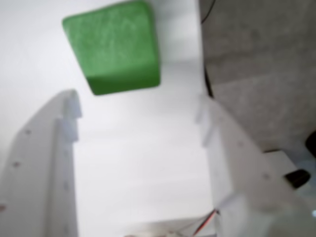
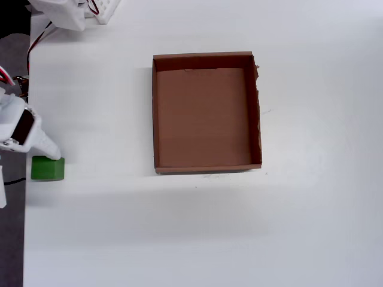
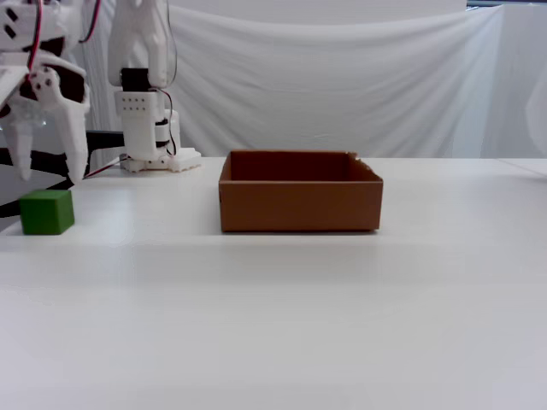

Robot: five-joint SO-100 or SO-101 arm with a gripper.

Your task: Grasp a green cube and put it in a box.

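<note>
Green cube (image 3: 46,212) at table (image 3: 342,299) edge, end effector (image 3: 49,175) spread above it, box (image 3: 299,203) well apart

I can read no text, label, brand or number anywhere near my pincer or beyond it.

The green cube (image 3: 47,212) rests on the white tabletop (image 3: 282,316), well apart from the box (image 3: 299,205). The tool (image 3: 49,178) hangs above the cube, jaws spread.
</note>
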